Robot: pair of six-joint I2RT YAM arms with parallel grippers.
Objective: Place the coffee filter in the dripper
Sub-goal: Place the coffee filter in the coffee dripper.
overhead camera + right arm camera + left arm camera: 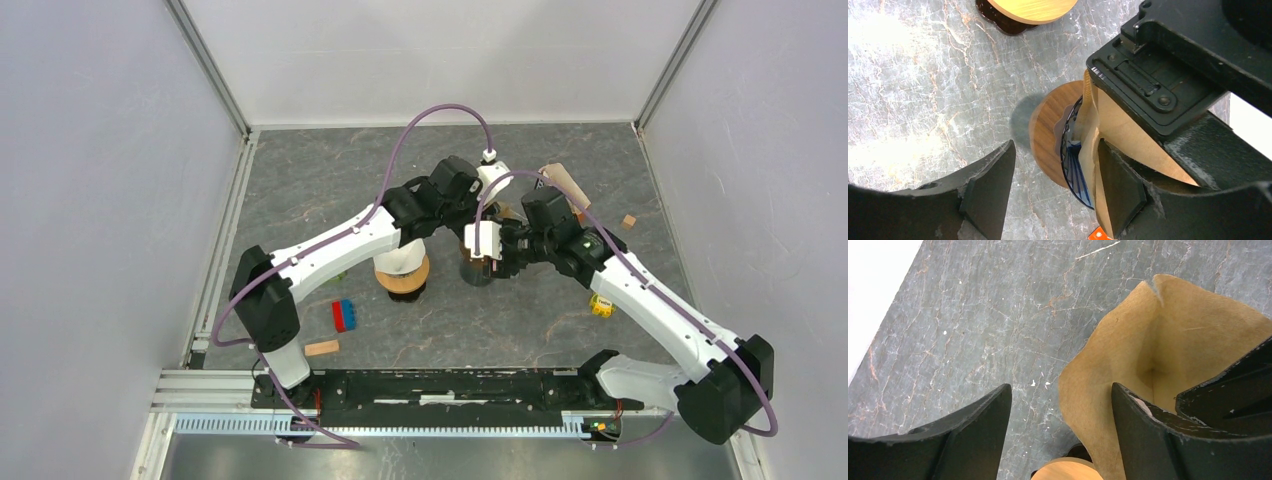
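The tan paper coffee filter (1120, 127) stands opened as a cone inside the dripper, whose blue-tinted ribbed glass (1075, 172) and wooden collar (1045, 132) show in the right wrist view. In the top view the dripper (478, 268) sits mid-table under both wrists. My right gripper (1055, 145) is open, its right finger inside the filter and its left finger out over the table. My left gripper (1060, 387) is open, its right finger against the filter (1128, 355). The filter's lower part is hidden by fingers.
A second dripper with a wooden base (402, 272) stands just left of the first. A tan paper piece (562, 183) lies at the back right. Red and blue bricks (344, 315), a wooden block (322, 348), a yellow toy (601, 305) and a small orange block (628, 221) lie around.
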